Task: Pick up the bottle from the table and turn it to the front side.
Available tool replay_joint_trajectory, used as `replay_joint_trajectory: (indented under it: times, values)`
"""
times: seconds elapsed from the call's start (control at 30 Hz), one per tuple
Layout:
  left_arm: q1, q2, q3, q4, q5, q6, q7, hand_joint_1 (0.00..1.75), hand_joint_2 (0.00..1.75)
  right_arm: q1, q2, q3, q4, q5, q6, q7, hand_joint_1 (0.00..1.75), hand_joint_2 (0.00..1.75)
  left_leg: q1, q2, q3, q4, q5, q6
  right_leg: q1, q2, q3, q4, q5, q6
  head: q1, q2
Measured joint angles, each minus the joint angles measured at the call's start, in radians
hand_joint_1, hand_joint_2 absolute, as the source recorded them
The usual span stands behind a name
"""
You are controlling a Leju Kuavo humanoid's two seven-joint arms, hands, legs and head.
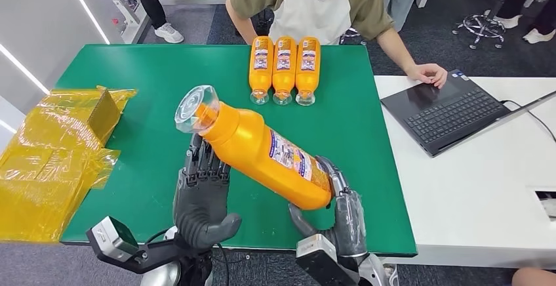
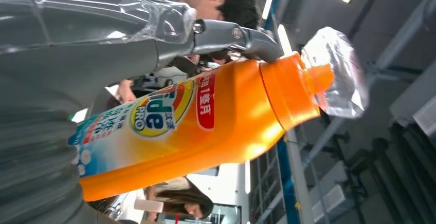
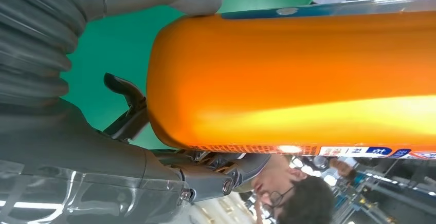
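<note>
Right hand (image 1: 341,217) grips the orange bottle's (image 1: 265,151) base; left hand (image 1: 202,194) is open near its neck (clear cap tilted up) above the green table (image 1: 164,76).

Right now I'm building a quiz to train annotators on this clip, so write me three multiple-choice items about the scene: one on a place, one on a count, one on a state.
1. Where do the spare bottles lie?
A. at the far edge of the green table, by the person
B. on the laptop
C. on the yellow plastic

2. How many bottles lie on the table?
A. one
B. three
C. five

3. What is the state of the held bottle?
A. standing upright on the table
B. lying flat on the table
C. lifted and tilted, cap end up, held in the right hand

Answers:
1. A: the row sits side by side at the far edge, in front of the person.
2. B: three show there in the head view.
3. C: the left hand is open near its neck end and the right hand at its base.
</note>
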Motion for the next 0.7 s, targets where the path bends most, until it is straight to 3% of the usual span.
replay_joint_trajectory:
  times: [0.17, 0.37, 0.7]
  values:
    - [-0.005, -0.010, 0.004, 0.001, 0.002, -0.005, 0.037, 0.00, 1.75, 0.010, 0.001, 0.023, -0.024, 0.080, 0.069, -0.008, 1.75, 1.75, 0.000, 0.000, 0.000, 0.000, 0.000, 0.000, 0.000, 0.000, 0.000, 0.000, 0.000, 0.000, 0.000, 0.000]
    - [-0.003, -0.014, 0.020, 0.008, -0.004, -0.013, 0.047, 0.00, 1.75, 0.036, 0.000, 0.036, -0.048, 0.146, 0.209, 0.056, 1.75, 1.75, 0.000, 0.000, 0.000, 0.000, 0.000, 0.000, 0.000, 0.001, 0.000, 0.000, 0.000, 0.000, 0.000, 0.000]
    - [0.006, -0.018, 0.042, 0.010, -0.013, -0.018, 0.053, 0.00, 1.75, 0.065, -0.008, 0.016, -0.050, 0.187, 0.247, 0.114, 1.75, 1.75, 0.000, 0.000, 0.000, 0.000, 0.000, 0.000, 0.000, 0.001, 0.000, 0.000, 0.000, 0.000, 0.000, 0.000]
